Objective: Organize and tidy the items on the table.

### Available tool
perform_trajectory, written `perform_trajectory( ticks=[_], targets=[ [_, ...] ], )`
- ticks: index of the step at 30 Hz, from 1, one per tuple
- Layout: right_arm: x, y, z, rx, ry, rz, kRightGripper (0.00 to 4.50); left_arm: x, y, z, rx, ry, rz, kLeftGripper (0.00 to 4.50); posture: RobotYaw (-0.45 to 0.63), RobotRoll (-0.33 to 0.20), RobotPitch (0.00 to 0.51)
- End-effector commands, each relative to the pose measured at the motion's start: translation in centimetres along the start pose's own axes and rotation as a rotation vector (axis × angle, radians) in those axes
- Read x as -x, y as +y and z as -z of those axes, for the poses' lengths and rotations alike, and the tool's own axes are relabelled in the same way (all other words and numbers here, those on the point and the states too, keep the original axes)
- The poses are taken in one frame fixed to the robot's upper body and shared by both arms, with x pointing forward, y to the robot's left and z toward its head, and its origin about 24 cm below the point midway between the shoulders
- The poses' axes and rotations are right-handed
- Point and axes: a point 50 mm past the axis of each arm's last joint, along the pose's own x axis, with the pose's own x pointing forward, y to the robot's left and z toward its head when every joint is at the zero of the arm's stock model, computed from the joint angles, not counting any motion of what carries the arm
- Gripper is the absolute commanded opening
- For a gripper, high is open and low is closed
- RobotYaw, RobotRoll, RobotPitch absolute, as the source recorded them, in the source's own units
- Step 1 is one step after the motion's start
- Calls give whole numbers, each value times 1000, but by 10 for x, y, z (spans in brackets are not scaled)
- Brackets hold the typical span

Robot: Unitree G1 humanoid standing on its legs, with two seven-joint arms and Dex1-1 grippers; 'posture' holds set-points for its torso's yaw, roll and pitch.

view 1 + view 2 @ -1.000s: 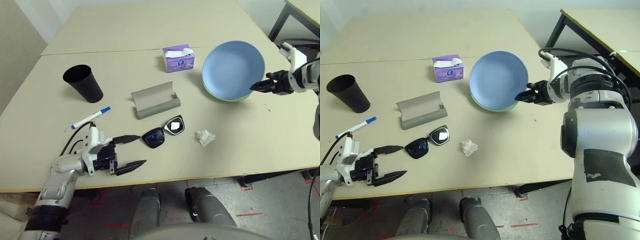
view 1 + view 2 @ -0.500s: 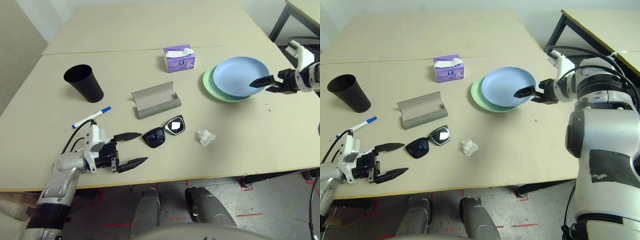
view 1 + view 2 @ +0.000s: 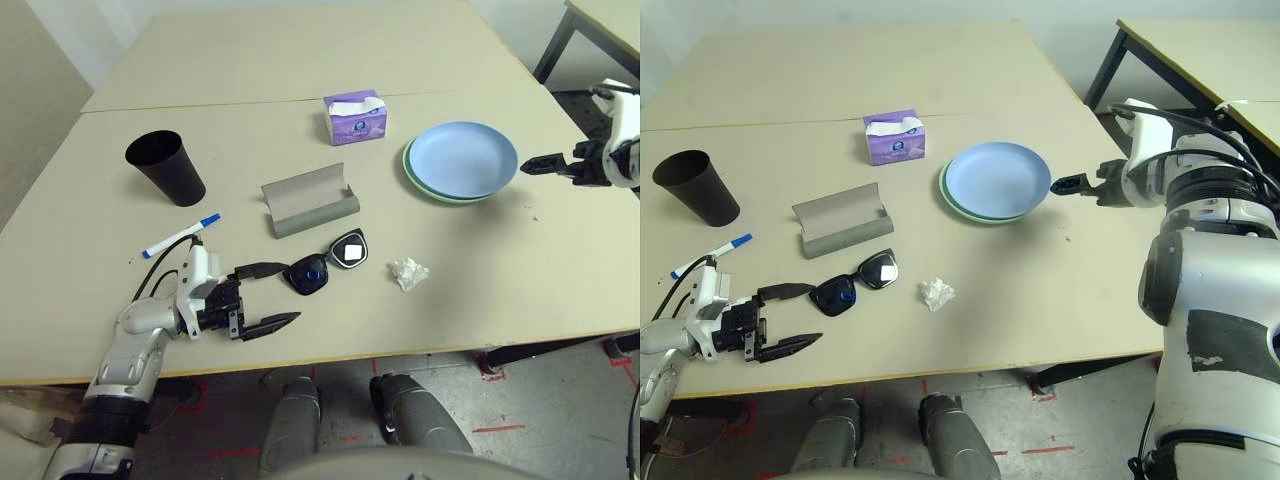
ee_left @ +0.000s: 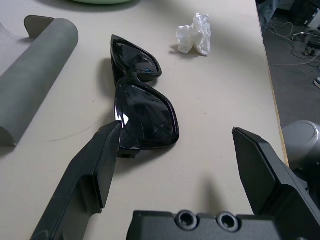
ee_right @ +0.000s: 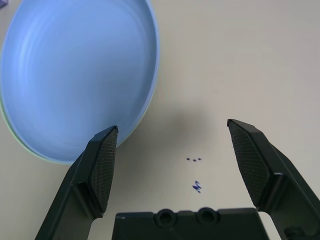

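Items spread over the pale beige table [image 3: 300, 60], plates stacked at the right.

The blue plate [image 3: 462, 159] lies off-centre on the green plate [image 3: 412, 172]. A purple tissue box [image 3: 355, 117] stands just before the seam. The black cup [image 3: 165, 167] stands upright at the left, a white marker with a blue cap [image 3: 181, 236] lying near it. The grey glasses case [image 3: 310, 201] lies open mid-table; black sunglasses [image 3: 327, 264] rest just in front of it, lenses up, and a crumpled white tissue [image 3: 408, 272] sits beside them.
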Motion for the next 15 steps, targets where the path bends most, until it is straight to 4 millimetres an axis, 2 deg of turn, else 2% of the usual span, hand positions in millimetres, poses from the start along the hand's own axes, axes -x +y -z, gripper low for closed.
perform_trajectory(
  ticks=[1,7,10,15],
  targets=[
    [-2,2,6,-5,27,-70,4471,4,-5,0,-2,18,2,4500,-29,0,157],
    [15,13,9,172,111,-326,4471,20,-3,-7,-8,36,-35,4500,-28,0,170],
    [40,30,33,319,128,-431,4471,31,1,-12,-23,60,-33,4500,-39,0,177],
    [71,59,81,464,72,-475,4471,42,7,-23,-39,73,-20,4500,-58,0,188]
  ],
)
